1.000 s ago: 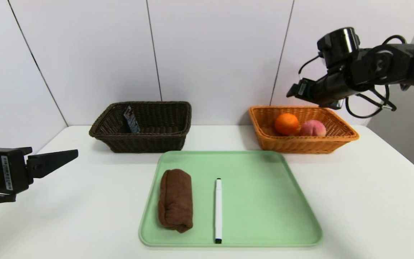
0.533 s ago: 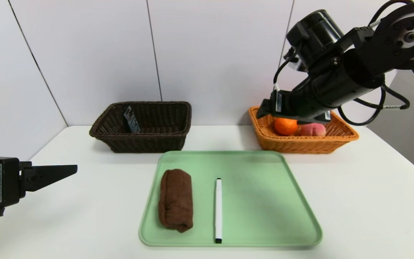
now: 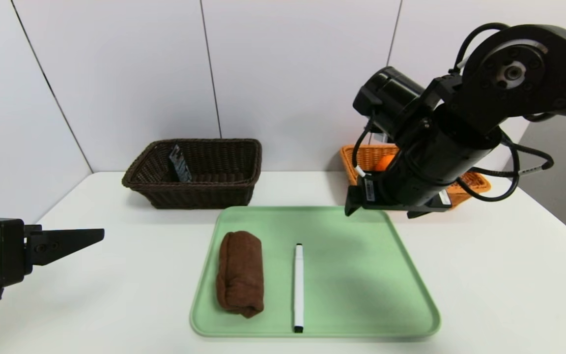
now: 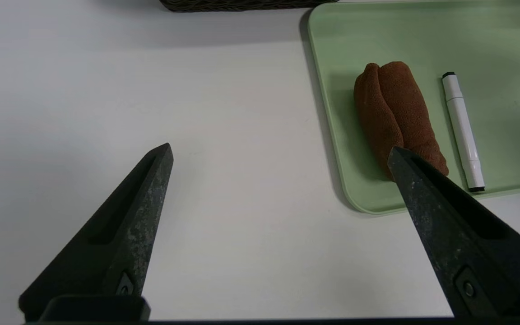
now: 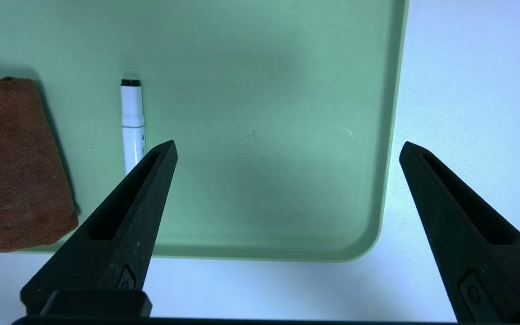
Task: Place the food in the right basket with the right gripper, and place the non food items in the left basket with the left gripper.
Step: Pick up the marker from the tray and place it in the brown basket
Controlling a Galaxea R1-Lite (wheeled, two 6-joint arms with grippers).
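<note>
On green tray (image 3: 386, 275): brown towel (image 3: 240, 273) at left, pen (image 3: 298, 287) just right of it, both lengthwise near-to-far. Left claw (image 4: 278, 153) spread wide, empty, low over surface (image 3: 499, 275), left of tray; towel nearer it. Right claw (image 5: 287, 149) also gaping, empty, above tray's far right.

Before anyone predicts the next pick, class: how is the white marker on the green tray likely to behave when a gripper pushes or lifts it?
The marker is a slim, round tube lying flat on the smooth tray, so a sideways nudge would probably roll it. It looks rigid, unlike the rolled brown towel beside it, so it should not sag. Its smooth casing may slip unless gripped near mid-length.
</note>
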